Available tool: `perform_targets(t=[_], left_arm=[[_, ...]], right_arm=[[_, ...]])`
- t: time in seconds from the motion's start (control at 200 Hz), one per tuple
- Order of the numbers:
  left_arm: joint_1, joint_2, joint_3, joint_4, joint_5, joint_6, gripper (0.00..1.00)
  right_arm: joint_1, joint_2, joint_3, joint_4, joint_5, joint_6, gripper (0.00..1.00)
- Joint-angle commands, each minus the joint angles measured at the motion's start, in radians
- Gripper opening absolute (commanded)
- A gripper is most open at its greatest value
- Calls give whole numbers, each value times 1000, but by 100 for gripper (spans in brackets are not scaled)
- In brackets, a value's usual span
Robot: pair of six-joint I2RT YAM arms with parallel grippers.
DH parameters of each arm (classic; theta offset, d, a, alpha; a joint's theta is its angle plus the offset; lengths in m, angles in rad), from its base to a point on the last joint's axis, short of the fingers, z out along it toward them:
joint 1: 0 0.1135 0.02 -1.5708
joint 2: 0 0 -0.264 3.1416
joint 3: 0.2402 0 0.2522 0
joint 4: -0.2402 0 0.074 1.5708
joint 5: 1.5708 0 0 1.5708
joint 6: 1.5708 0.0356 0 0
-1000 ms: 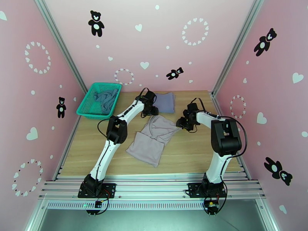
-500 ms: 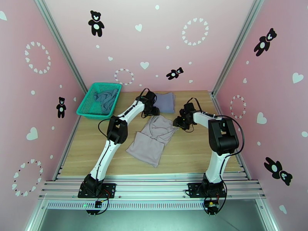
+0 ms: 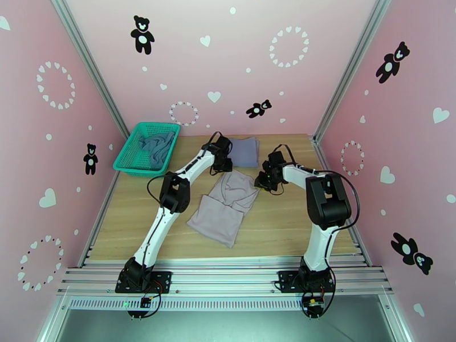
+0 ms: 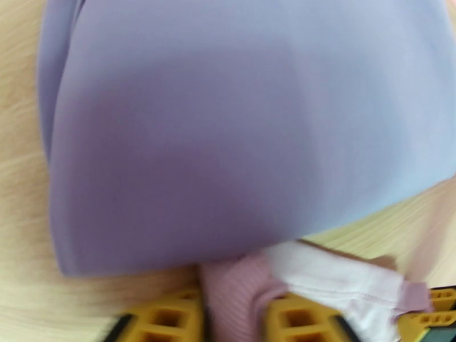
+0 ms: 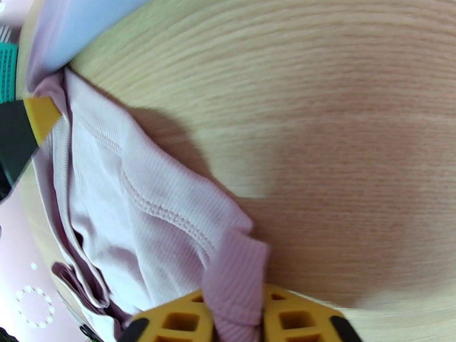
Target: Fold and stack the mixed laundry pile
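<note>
While the counter is carrying the work, the mauve garment is lying at its middle, its long axis running from the near-left hem to the far-right neck end. Both arms are extending over that far end, so the cloth is trailing from the jaws back toward the bases. The basket at far left is holding the blue-grey top. The lavender piece is resting flat just beyond the left jaws. In the wrist views, the left jaws are clamping a ribbed mauve fold, and the right jaws are clamping the opposite corner of the same end. The left wrist view is coming through blurred, and from above the arms are hiding the exact grip points.
</note>
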Motion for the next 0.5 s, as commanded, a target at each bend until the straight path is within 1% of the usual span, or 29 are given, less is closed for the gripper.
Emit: perform_targets(t=[0.0,0.125,0.255,0.495], left_arm=[[-21,54,5,-4,19,8,0],[-32,20,-23,7,-17,9,0],[-42,-76,-98,45,-75,13,0],[-41,-294,-267,108,-167,40,0]], right_arm=[[15,20,37,-36,16,-2,13],[34,2,53,-51,21,-6,0],[63,-53,61,-79,48,-7,0],[126,-220,48,-138,113,-17,0]])
